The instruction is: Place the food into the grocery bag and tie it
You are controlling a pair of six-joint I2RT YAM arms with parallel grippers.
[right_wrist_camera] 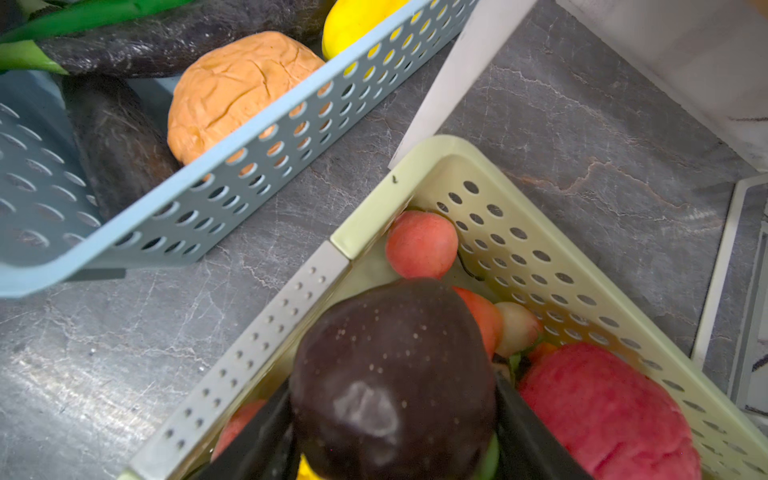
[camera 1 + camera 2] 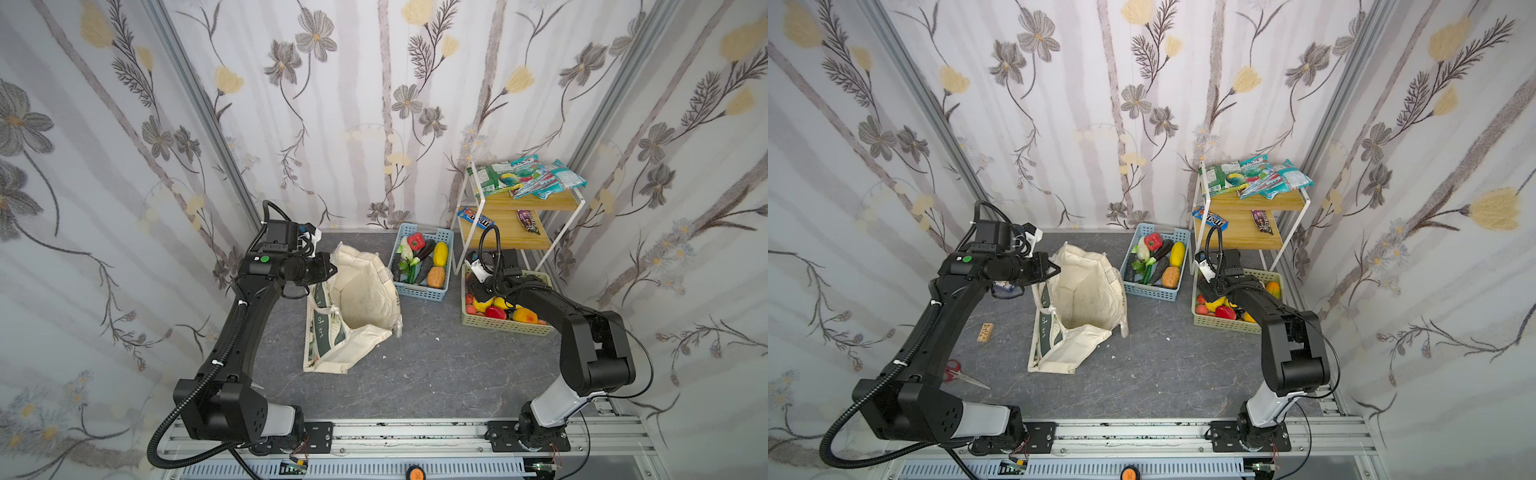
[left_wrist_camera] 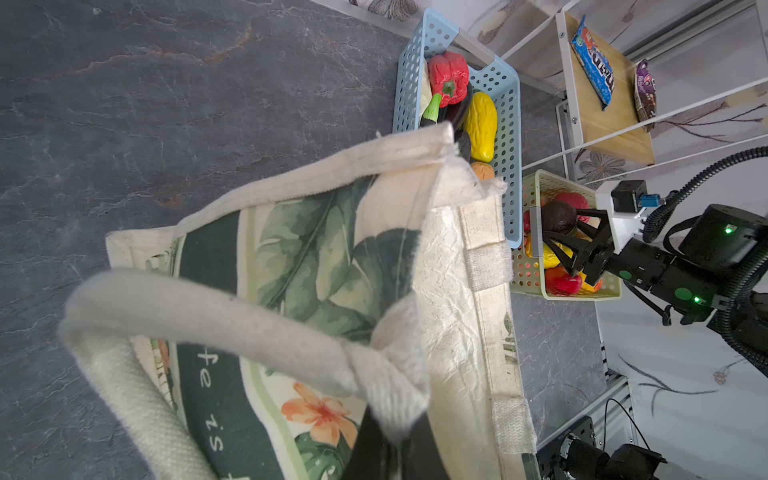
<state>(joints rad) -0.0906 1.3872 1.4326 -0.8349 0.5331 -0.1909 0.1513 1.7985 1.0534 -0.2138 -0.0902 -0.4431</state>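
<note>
Broadly, we see a grey stone-patterned tabletop (image 2: 436, 365) boxed in by walls of pale floral wallpaper (image 2: 353, 104). An aluminium rail (image 2: 415, 432) carries both arm bases along the near edge.

Left of centre lies the cream canvas tote bag (image 2: 361, 291), its mouth gaping open. The left gripper (image 3: 390, 432) is clamped tight on its fabric at a cream loop handle (image 3: 208, 307).

Just beside the tote's far right corner sits a light blue perforated plastic basket (image 2: 419, 293) of toy vegetables. To its right is a pale yellow perforated basket (image 2: 503, 324) of toy fruit, so the blue one lies partly between bag and yellow one.

Over the yellow basket the right gripper (image 3: 563, 226) holds a dark maroon round toy fruit (image 1: 386, 340) between its jaws.

Behind stands a white wire shelf with wooden boards (image 2: 536, 203), with a flat green crinkly snack packet (image 2: 490, 176) on top. Red-handled scissors (image 2: 955, 372) and a small wooden block (image 2: 985, 332) lie by the left arm.

On the tote's dark green band (image 2: 322, 328) we read "of art" — most of the packets' print is too small for us.
</note>
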